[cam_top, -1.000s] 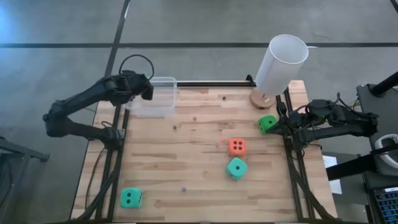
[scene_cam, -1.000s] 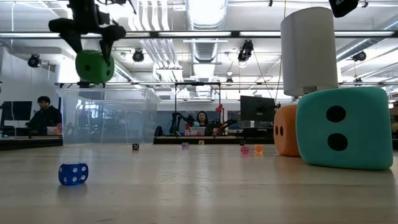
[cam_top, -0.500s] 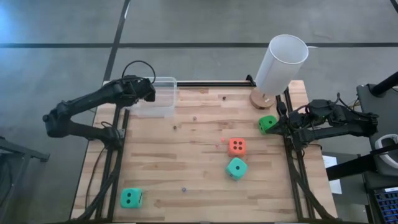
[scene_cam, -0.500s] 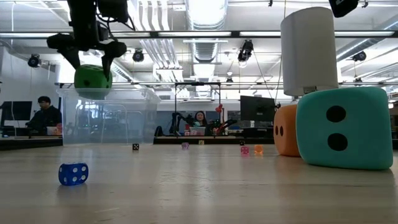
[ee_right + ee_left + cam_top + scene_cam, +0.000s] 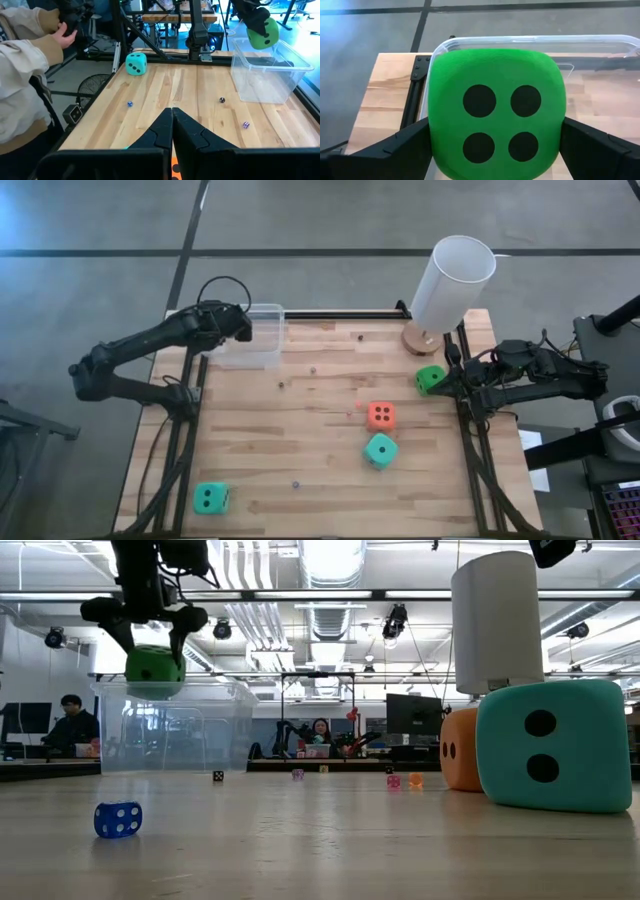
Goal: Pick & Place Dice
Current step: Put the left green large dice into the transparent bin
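Left gripper [image 5: 152, 640] hangs over the near-left rim of the clear tub [image 5: 252, 345], fingers [image 5: 395, 147] clamped on a green die [image 5: 495, 112], four-pip face toward the wrist camera, die above the tub's opening. On the bench [image 5: 300, 440]: teal die [image 5: 211, 499] at front left, teal die [image 5: 380, 449] just in front of the orange die [image 5: 381, 416], another green die [image 5: 431, 379] near the right edge. White cylinder [image 5: 452, 283] back right. Right gripper [image 5: 172, 127] parked at the right edge, fingers pressed together, holding nothing.

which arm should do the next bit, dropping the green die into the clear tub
Left. The left gripper is already shut on a green die right above the clear tub. The right gripper is shut, empty, and parked at the table's far right side.
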You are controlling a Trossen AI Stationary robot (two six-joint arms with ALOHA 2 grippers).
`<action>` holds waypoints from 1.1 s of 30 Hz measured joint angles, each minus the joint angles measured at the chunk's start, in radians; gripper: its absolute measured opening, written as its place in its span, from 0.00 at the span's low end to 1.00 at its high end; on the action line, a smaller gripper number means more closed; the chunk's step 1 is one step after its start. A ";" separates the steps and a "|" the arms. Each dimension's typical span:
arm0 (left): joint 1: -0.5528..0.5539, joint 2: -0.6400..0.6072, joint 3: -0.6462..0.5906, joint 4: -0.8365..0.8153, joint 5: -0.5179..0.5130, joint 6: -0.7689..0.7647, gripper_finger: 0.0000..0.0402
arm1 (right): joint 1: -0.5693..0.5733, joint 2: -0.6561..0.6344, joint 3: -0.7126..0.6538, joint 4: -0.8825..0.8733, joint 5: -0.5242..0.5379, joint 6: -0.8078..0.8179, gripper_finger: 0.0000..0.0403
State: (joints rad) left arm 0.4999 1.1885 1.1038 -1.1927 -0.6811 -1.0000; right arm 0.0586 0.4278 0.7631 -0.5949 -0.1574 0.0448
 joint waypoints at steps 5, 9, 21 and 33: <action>0.007 0.000 0.000 0.000 -0.007 0.001 0.94 | 0.000 0.000 0.000 0.000 0.000 0.000 0.02; 0.017 0.000 -0.007 0.003 -0.008 0.004 0.96 | 0.000 0.000 0.000 0.000 0.000 0.000 0.02; 0.018 -0.001 -0.080 0.084 -0.007 0.017 0.99 | 0.000 0.000 0.000 0.000 0.000 0.000 0.02; 0.039 -0.002 -0.080 0.086 -0.007 0.058 0.92 | -0.001 0.000 0.000 0.000 0.000 0.000 0.02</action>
State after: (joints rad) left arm 0.5385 1.1866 1.0241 -1.1069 -0.6882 -0.9419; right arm 0.0578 0.4282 0.7631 -0.5949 -0.1574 0.0448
